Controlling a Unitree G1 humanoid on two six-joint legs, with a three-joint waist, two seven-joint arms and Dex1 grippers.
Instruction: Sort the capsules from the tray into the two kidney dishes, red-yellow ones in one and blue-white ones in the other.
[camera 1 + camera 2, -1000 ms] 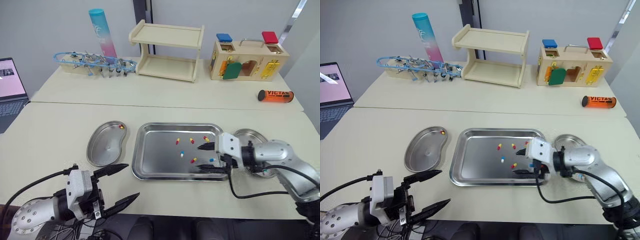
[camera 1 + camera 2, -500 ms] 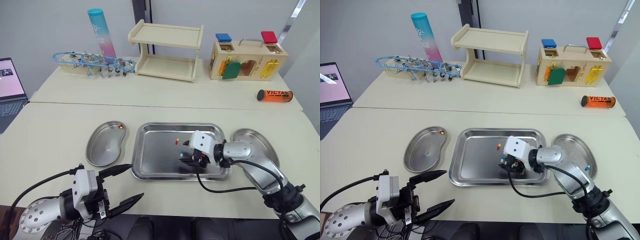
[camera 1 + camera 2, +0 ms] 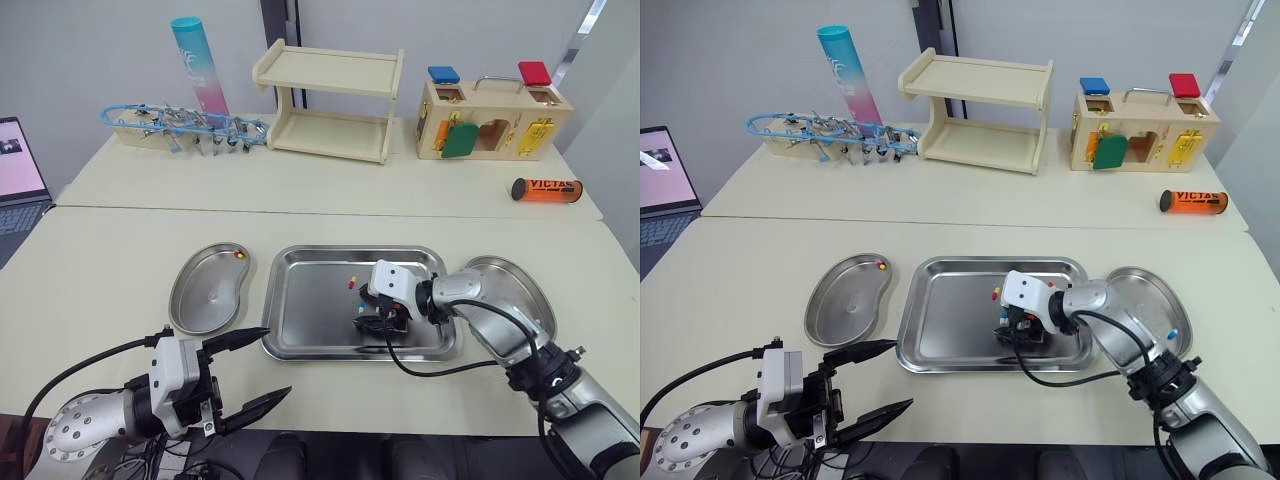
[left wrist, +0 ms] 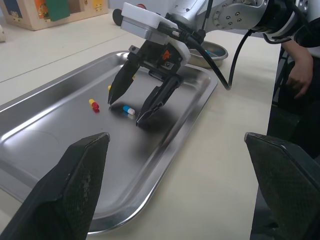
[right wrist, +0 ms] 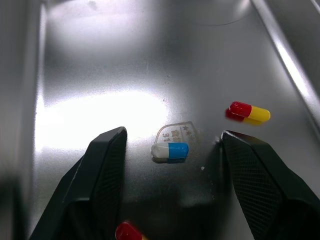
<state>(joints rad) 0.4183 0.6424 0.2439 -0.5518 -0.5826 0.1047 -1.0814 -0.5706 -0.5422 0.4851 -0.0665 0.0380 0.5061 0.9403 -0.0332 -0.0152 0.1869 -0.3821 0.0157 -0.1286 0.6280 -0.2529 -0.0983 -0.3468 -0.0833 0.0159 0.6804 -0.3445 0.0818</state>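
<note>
A steel tray (image 3: 305, 300) lies between two kidney dishes. The left dish (image 3: 205, 300) holds one red-yellow capsule (image 3: 240, 255); the right dish (image 3: 1145, 300) holds a blue-white one (image 3: 1173, 335). My right gripper (image 3: 372, 318) is open and low over the tray's middle. Its fingers (image 5: 100, 190) straddle a blue-white capsule (image 5: 170, 150) without touching it. Red-yellow capsules (image 5: 249, 112) lie close by on the tray. My left gripper (image 3: 275, 362) hangs open over the table's front edge, left of the tray, with nothing in it.
At the back stand a wooden shelf (image 3: 330, 100), a lock-box toy (image 3: 495, 120), an orange tube (image 3: 545, 189), a blue-pink cylinder (image 3: 192, 60) and an instrument rack (image 3: 180, 128). A laptop (image 3: 20, 165) sits far left. A person's hand (image 4: 300, 75) is beyond the table.
My right gripper moved left from the tray's right edge to its middle and came down around a blue-white capsule. The left gripper stayed about where it was, still open.
</note>
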